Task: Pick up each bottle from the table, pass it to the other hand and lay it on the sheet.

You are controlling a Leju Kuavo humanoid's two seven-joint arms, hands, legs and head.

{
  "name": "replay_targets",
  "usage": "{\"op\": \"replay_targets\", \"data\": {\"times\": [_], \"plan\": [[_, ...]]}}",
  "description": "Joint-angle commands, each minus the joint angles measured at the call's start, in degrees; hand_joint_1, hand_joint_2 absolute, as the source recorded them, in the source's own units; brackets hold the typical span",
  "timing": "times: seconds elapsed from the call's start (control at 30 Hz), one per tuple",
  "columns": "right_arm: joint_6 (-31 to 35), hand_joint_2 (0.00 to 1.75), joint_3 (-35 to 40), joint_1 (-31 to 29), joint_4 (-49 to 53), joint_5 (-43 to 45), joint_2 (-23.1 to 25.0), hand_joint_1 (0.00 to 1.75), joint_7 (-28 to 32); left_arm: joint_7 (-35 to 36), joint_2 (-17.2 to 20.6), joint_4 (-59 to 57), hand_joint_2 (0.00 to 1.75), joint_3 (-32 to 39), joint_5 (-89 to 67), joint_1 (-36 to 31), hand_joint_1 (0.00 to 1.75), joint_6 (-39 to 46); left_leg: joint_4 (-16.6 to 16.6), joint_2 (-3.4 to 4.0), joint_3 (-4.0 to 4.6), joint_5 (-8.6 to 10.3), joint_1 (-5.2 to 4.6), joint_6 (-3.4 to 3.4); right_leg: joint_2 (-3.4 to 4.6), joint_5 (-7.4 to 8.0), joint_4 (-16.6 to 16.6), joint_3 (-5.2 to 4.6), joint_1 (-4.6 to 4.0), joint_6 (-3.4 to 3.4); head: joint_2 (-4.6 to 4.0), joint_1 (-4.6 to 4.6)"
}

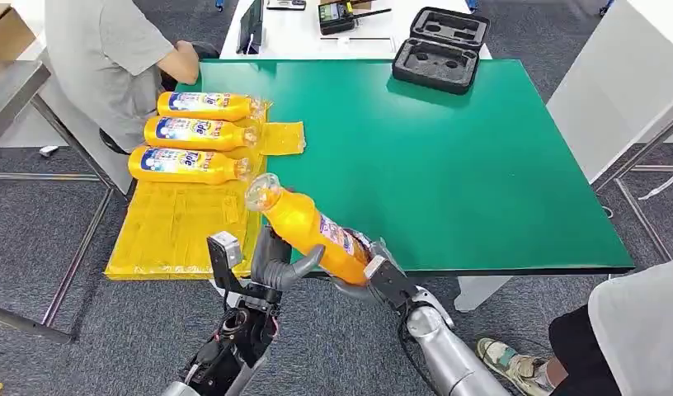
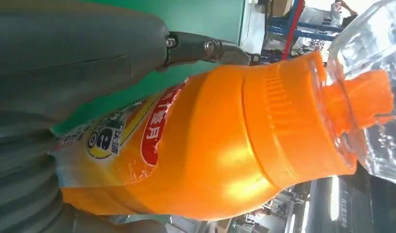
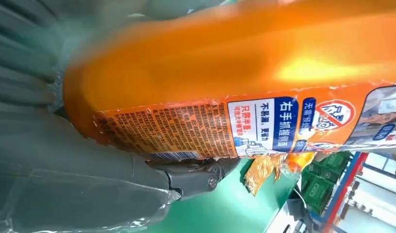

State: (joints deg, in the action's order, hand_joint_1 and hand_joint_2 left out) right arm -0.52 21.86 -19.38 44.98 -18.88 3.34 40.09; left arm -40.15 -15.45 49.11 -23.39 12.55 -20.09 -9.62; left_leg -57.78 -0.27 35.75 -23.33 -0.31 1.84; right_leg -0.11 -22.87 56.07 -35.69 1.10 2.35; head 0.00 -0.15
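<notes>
The held bottle [image 3: 244, 73] has a label with a blue box reading "右手抓握侧面" and "不易滑, 更省力" beside it. Bottles lying on the sheet [image 1: 193, 132] look like they say "Tide". The fine print is too small to read.

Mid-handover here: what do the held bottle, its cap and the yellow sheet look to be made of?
Held bottle: probably glossy orange plastic; bright highlights run along its body, and a printed film label wraps it with torn edges.
Cap: apparently clear hard plastic, since the orange spout shows through it.
Yellow sheet: seemingly thin plastic film, creased and shiny, though coated paper can't be ruled out.
</notes>
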Motion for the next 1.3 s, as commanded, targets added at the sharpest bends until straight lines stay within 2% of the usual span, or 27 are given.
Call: {"op": "replay_targets", "data": {"times": [0.03, 0.07, 0.1, 0.13, 0.17, 0.2, 0.23, 0.27, 0.3, 0.8, 0.9, 0.97, 1.2, 1.3], "plan": [[0.14, 1.75, 3.87, -4.96, -5.81, 1.16, -0.98, 1.75, -0.09, 0.15, 0.92, -3.14, 1.75, -1.24, -0.30, -2.69, 0.00, -5.24, -0.01, 0.08, -0.23, -0.10, 0.06, -0.10, 0.07, -0.07, -0.03, 0.23, -0.07, -0.10, 0.00, 0.02], [-0.18, 1.75, 3.85, -5.05, -6.00, 1.46, -1.07, 1.75, -0.09, 0.15, 0.83, -2.51, 1.75, -0.89, -0.19, -2.39, 0.93, -5.66, 0.00, 0.06, -0.12, -0.05, 0.03, -0.07, 0.05, -0.03, -0.02, 0.12, -0.04, -0.07, 0.00, 0.00], [-0.29, 1.75, 3.93, -5.02, -5.94, 1.54, -1.16, 1.75, -0.09, 0.15, 0.84, -2.29, 1.75, -0.95, -0.45, -2.32, 1.69, -5.75, 0.02, 0.04, -0.10, -0.03, 0.02, -0.06, 0.03, -0.02, -0.03, 0.09, -0.02, -0.06, 0.00, 0.02], [-0.46, 1.75, 4.07, -5.03, -5.85, 1.84, -1.40, 1.75, -0.09, 0.15, 0.71, -2.10, 1.75, -0.75, -0.75, -2.18, 1.75, -5.98, -0.01, 0.08, -0.19, -0.09, 0.05, -0.09, 0.06, -0.05, -0.03, 0.19, -0.06, -0.09, 0.00, 0.00], [-0.57, 1.75, 4.05, -5.14, -6.07, 2.24, -1.63, 1.75, -0.09, 0.15, 0.49, -1.97, 1.75, -0.63, -1.20, -2.26, 1.75, -6.22, 0.01, 0.05, -0.15, -0.06, 0.03, -0.07, 0.04, -0.04, -0.02, 0.14, -0.03, -0.07, 0.00, 0.00], [-0.65, 1.75, 3.89, -5.32, -6.49, 2.47, -1.72, 1.55, -0.09, 0.15, 0.25, -2.75, 1.75, -0.72, -1.06, -2.68, 1.75, -6.99, -0.02, 0.06, -0.27, -0.13, 0.06, -0.12, 0.04, -0.10, -0.02, 0.28, -0.07, -0.11, 0.00, 0.00], [-0.61, 1.75, 3.90, -5.44, -6.60, 2.57, -1.91, 0.93, -0.09, 0.15, 0.03, -3.28, 1.75, -0.79, -1.19, -3.14, 1.75, -7.44, -0.02, 0.06, -0.25, -0.12, 0.08, -0.11, 0.04, -0.09, -0.03, 0.26, -0.08, -0.10, 0.00, 0.00], [-1.33, 1.75, 3.65, -5.41, -6.32, 3.20, -2.09, 0.52, -0.09, 0.15, -0.27, -3.67, 1.75, -0.84, -1.34, -3.56, 1.75, -7.74, 0.00, 0.03, -0.15, -0.07, 0.04, -0.08, 0.02, -0.05, -0.02, 0.16, -0.04, -0.08, 0.00, 0.00], [-1.63, 1.75, 3.52, -5.16, -5.82, 3.54, -2.38, 0.24, -0.09, 0.15, -0.54, -4.05, 1.75, -0.73, -1.56, -3.82, 1.75, -7.65, -0.03, 0.01, -0.28, -0.14, 0.08, -0.12, -0.01, -0.12, -0.01, 0.31, -0.08, -0.11, 0.00, 0.02], [-2.50, 1.75, 3.22, -5.00, -5.11, 4.10, -2.36, 0.23, -0.09, 0.15, -1.01, -2.99, 1.75, -0.59, -2.42, -3.17, 1.75, -7.29, 0.00, 0.03, -0.16, -0.07, 0.03, -0.07, 0.02, -0.06, -0.02, 0.15, -0.03, -0.07, 0.00, 0.00], [-1.53, 1.75, 2.70, -5.89, -7.06, 3.56, -1.44, 0.00, -0.09, 0.15, -1.06, -2.09, 1.75, -0.52, -3.00, -2.45, 1.75, -7.54, 0.00, 0.05, -0.19, -0.08, 0.04, -0.08, 0.04, -0.06, -0.03, 0.18, -0.05, -0.08, 0.00, 0.00], [-1.63, 1.75, 2.14, -6.47, -7.76, 3.22, -0.67, 0.00, -0.09, 0.15, -1.02, -1.96, 1.75, -0.35, -3.31, -2.34, 1.75, -7.83, -0.01, 0.08, -0.15, -0.08, 0.04, -0.07, 0.07, -0.04, -0.02, 0.14, -0.05, -0.07, 0.00, 0.00], [-2.50, 1.75, 1.40, -6.95, -7.86, 1.29, 1.03, 0.00, -0.09, 0.15, 1.32, 2.19, 1.75, 0.95, -4.28, 1.23, 1.75, -7.22, 0.05, 0.28, -0.35, -0.17, 0.07, -0.14, 0.27, -0.07, -0.05, 0.29, -0.07, -0.13, 0.00, 0.00], [-1.47, 1.75, 1.91, -7.00, -7.60, 1.35, 0.68, 0.00, -0.09, 0.15, 2.53, 7.60, 1.75, 1.29, -8.51, 2.82, 1.75, -1.28, 0.02, 0.15, -0.09, -0.06, 0.02, -0.07, 0.14, -0.02, -0.01, 0.06, -0.02, -0.06, 0.00, 0.00]]}}
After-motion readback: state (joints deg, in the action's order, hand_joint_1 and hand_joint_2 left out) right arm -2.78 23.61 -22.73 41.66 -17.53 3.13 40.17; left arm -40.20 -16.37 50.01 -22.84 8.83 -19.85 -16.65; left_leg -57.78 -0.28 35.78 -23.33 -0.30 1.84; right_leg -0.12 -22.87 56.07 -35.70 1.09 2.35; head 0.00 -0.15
